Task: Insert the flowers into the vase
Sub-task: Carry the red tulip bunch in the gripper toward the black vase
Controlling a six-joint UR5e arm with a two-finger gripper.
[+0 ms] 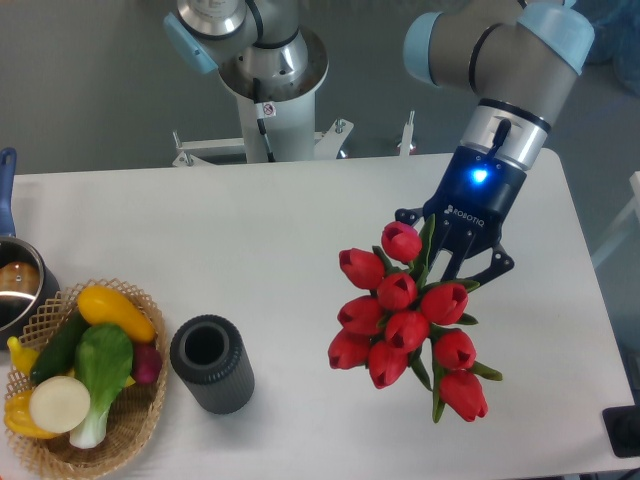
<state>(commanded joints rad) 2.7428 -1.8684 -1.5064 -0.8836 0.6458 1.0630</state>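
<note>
I see the vase point(211, 363) upright near the table's point(280, 230) front edge, left of centre, just beside a wicker basket point(140, 420) of vegetables. Farther right, my gripper point(452, 252) is clenched around the flowers point(410, 322), held above the tabletop.

The arm point(500, 45) is silver-grey with pale blue joint caps. Its black pincer point(455, 262) reads ROBOTIQ in white lettering. Just above that lettering glows a blue light point(478, 176).

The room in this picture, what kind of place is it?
Probably a robotics lab: a white table carries staged props, a basket of toy-like vegetables and a dark vase, while the gripper holds red tulips.
</note>
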